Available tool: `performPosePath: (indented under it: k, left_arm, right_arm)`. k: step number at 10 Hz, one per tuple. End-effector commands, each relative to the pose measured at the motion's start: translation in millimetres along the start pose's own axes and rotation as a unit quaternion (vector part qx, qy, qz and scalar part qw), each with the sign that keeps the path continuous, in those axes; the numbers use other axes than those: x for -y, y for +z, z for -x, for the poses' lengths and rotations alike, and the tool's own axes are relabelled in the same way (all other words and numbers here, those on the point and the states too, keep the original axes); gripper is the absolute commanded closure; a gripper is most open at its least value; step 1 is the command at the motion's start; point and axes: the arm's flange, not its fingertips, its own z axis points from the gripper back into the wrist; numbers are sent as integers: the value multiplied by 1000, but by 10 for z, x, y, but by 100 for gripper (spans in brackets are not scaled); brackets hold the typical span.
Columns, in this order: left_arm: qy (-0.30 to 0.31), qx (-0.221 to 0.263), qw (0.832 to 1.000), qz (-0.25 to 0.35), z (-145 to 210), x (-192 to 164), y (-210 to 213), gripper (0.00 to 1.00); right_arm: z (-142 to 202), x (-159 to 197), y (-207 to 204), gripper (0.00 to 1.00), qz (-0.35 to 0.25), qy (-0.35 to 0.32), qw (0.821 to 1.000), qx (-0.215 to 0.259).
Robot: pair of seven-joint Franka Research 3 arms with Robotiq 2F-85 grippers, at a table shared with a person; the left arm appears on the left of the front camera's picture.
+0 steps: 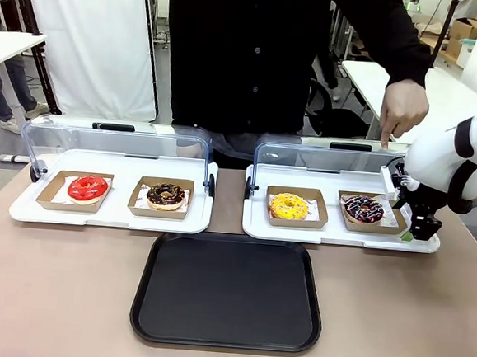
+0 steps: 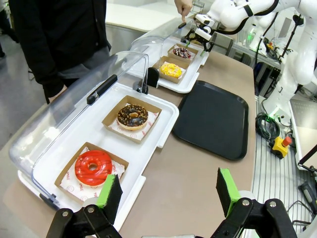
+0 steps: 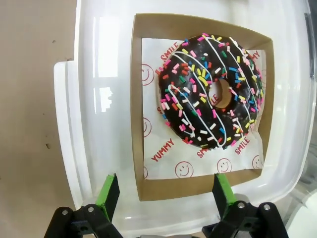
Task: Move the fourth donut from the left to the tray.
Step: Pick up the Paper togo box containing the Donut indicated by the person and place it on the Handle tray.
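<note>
A light brown table [image 1: 56, 296] stands between the robot and a person in black clothes [image 1: 256, 56] at the far side. The biggest thing on it is the large flat black plastic tray [image 1: 228, 289] with rounded corners, at the near middle. Behind it are two white display trays with clear lids swung up, the left display tray [image 1: 112, 211] and the right display tray [image 1: 333, 234].

The right gripper [image 3: 163, 191] has its green-padded fingers [image 3: 110, 191] spread wide and holds nothing. In the right wrist view it hangs over one edge of the small brown cardboard dish [image 3: 198, 22]. This dish carries the fourth donut [image 3: 213, 91], a dark chocolate-glazed ring with thin white stripes and coloured sprinkles, on white printed paper. It sits at the right end of the right display tray, well apart from the black tray. Whether the fingertips touch the dish or the plastic, I cannot tell. The left gripper [image 2: 168, 193] is also spread wide and empty, above the table near the left end of the left display tray.

The person's hand [image 1: 403, 109] points one finger down at the lid behind the fourth donut. In the front view the white right arm covers the right end of that display tray, and the gripper's fingers there are too dark to make out. A yellow ring donut [image 1: 289, 206] lies beside the fourth one. A chocolate donut with crumbs [image 1: 166, 194] and a red-glazed donut [image 1: 88, 187] lie in the left display tray.
</note>
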Motion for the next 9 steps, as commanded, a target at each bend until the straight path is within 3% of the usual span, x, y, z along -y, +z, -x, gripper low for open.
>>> performPosePath:
  k: [1,4,5,6,7,8,9]
  left_arm:
    - [-11,11,1000,3,-13,-11,14,0]
    - [-11,11,1000,3,-13,-11,14,0]
    - [-11,11,1000,3,-13,-11,14,0]
    - [-11,11,1000,3,-13,-11,14,0]
    - [-11,11,1000,3,-13,-11,14,0]
    - [-11,11,1000,3,-13,-11,14,0]
    - [-11,11,1000,3,-13,-11,14,0]
  right_arm:
    - [46,34,-48,0,14,14,1000,16]
    - [44,58,-109,0,11,14,1000,18]
    - [41,56,-121,59,3,14,1000,18]
    - [38,48,-119,59,-4,16,1000,16]
    - [35,40,-114,100,-12,18,1000,15]
    - [28,40,-106,64,-16,18,1000,15]
    - [17,37,-85,100,-22,16,1000,14]
